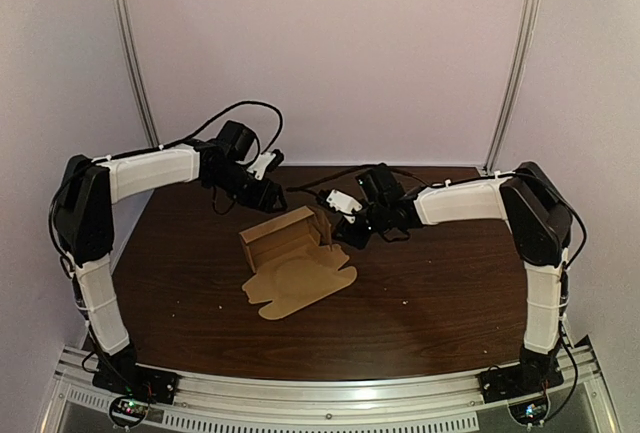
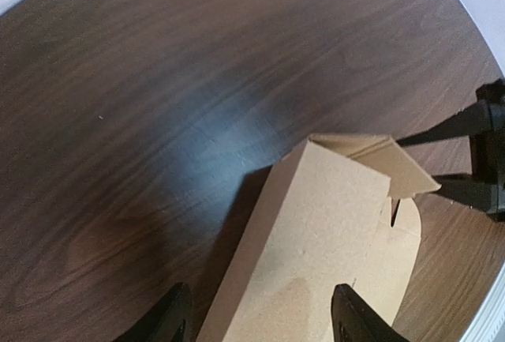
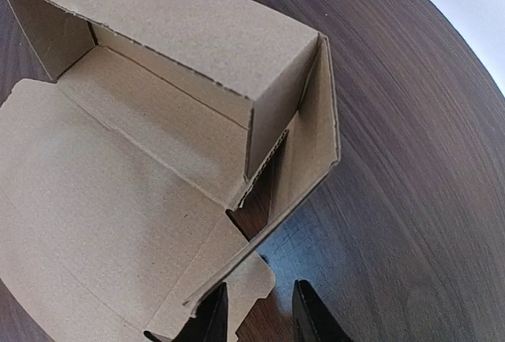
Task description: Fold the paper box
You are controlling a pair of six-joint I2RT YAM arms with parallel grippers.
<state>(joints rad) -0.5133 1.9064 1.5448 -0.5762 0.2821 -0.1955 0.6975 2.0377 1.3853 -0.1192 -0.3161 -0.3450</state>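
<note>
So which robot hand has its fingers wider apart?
The left gripper: its fingers spread wide by the paper box; the right gripper shows only a narrow gap.

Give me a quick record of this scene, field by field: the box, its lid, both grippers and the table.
box: paper box, brown, partly folded, walls up, top open
lid: lid flap lying flat on the table in front of the box
left gripper: left gripper behind the box's back wall, jaws open, contact unclear
right gripper: right gripper at the box's right end, jaws slightly open, nothing between them
table: dark wood table
</note>
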